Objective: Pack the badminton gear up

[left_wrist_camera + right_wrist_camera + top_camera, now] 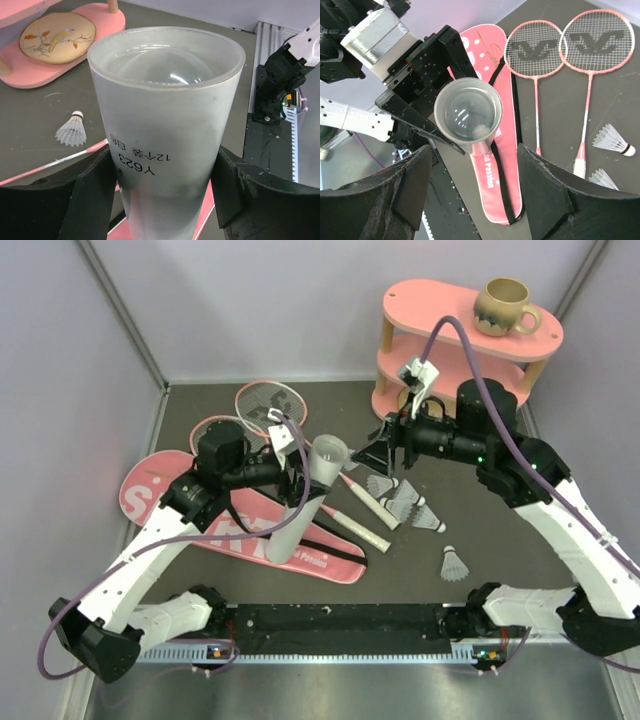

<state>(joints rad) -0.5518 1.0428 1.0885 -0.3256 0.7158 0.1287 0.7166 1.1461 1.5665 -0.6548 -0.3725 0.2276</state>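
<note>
badminton gear on the tabletop [400, 570]: left jaws clamped on the tube [300, 510], right jaws apart above it

the pink bag [145, 485] lies at left, partly under the left arm [140, 550]; a pink shelf [440, 300] stands far right. the white tube leans over the bag, mouth up, the left jaws pressed on both its sides. the right jaws hang spread just above the mouth, holding nothing. two rackets [536, 50] lie side by side, heads far; shuttlecocks [455, 562] lie right of the tube; a beige mug [505, 308] sits atop the shelf.
</note>
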